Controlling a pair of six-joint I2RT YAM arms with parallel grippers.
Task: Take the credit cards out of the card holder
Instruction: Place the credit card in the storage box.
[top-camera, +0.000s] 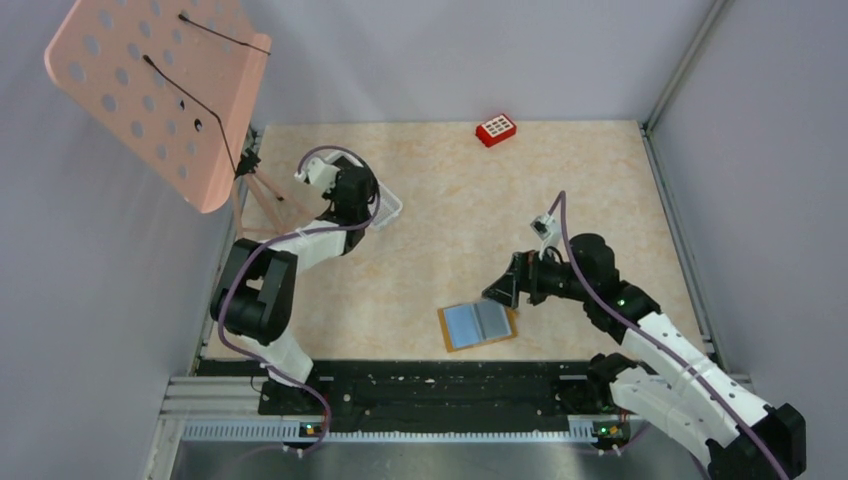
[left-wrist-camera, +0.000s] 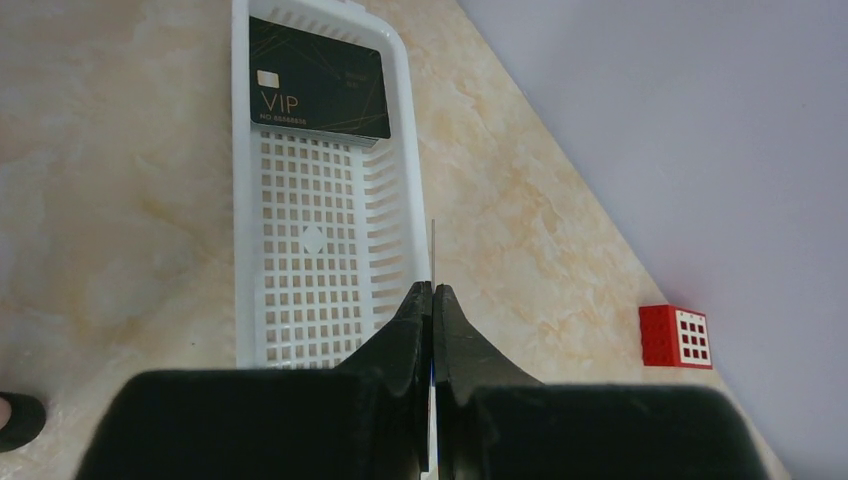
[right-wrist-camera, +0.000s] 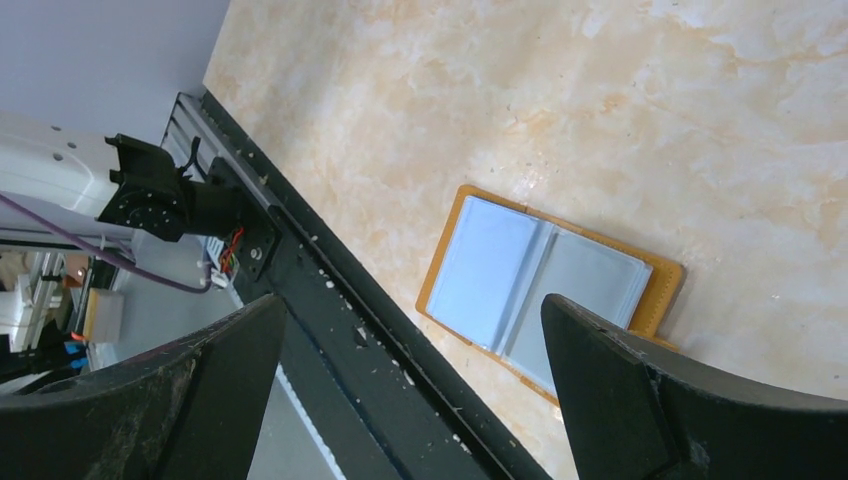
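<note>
Left gripper (left-wrist-camera: 433, 290) is closed tight, its two black pads pressed together on a thin card (left-wrist-camera: 433, 250). Only the card's pale edge shows, standing straight up from between the tips; its face cannot be seen. The right gripper (right-wrist-camera: 412, 305) has its jaws spread as wide as they go and holds nothing. Both work over a beige marbled tabletop (top-camera: 450, 215) boxed in by grey walls. A pink perforated panel (top-camera: 150, 90) leans on a stand at the far left corner, and a black rail (top-camera: 440, 385) runs along the near edge between the arm bases. On the left half of the table lies a white mesh tray (left-wrist-camera: 245, 250), mostly hidden under the left wrist in the top view. The left gripper's tips hang by the tray's right-hand wall, towards the end nearer the wrist camera. The card holder (top-camera: 478, 325) lies spread flat close to the rail, right of centre, tan cover down and light blue sleeves facing up. The right gripper hovers above it, apart from it, near its far right corner in the top view. A black VIP card (left-wrist-camera: 318, 80) with gold lettering lies flat in the far end of the tray. A small red block (top-camera: 496, 130) with a white grid face sits alone by the back wall.
</note>
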